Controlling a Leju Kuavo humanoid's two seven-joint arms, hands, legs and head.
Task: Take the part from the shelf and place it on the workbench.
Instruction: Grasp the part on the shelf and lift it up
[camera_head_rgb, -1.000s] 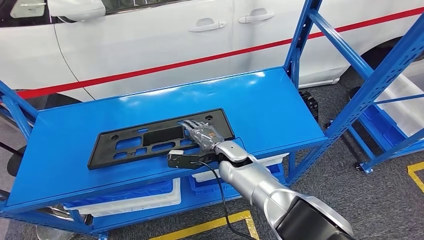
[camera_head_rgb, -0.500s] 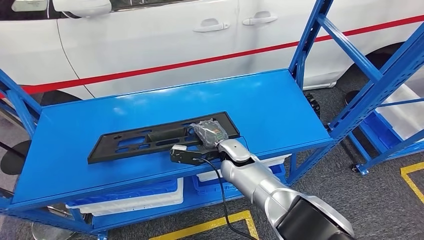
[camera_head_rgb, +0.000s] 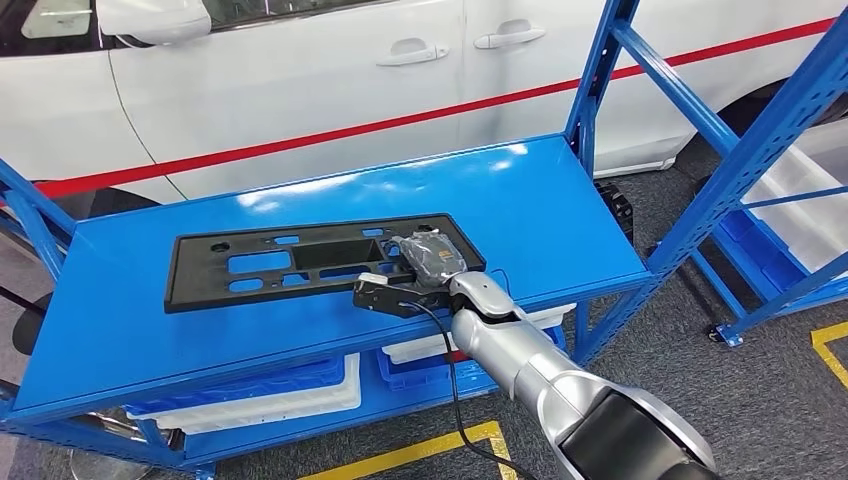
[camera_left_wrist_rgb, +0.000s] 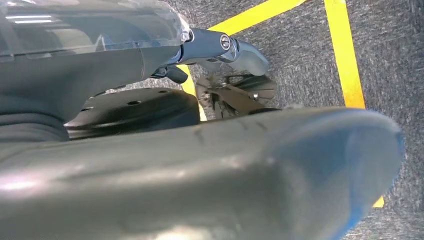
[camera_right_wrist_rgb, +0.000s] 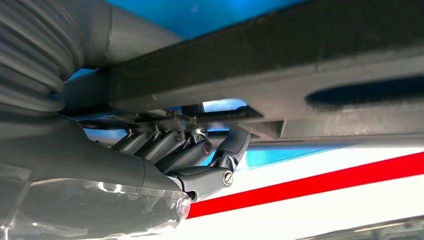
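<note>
White car (camera_head_rgb: 300, 70) behind the blue shelf (camera_head_rgb: 560, 200). Black part (camera_head_rgb: 290, 262) is held tilted just above the shelf's top level — near the front edge. Right hand (camera_head_rgb: 432, 258) grips the part's right end, fingers (camera_right_wrist_rgb: 170, 147) curled around it. Left hand (camera_left_wrist_rgb: 220, 47) — open and empty.

A white car (camera_head_rgb: 300, 70) stands behind the blue rack, side on, with a red stripe (camera_head_rgb: 420, 115) running along its doors, two door handles (camera_head_rgb: 412, 52) and a side mirror (camera_head_rgb: 150, 18) near the upper left corner. White bins (camera_head_rgb: 270, 400) sit on a lower level under the rack's front edge, beside blue crates (camera_head_rgb: 420, 370). Another white bin (camera_head_rgb: 810, 200) lies low at the right. Yellow tape lines (camera_head_rgb: 420, 450) mark the grey carpet floor (camera_head_rgb: 700, 350).
</note>
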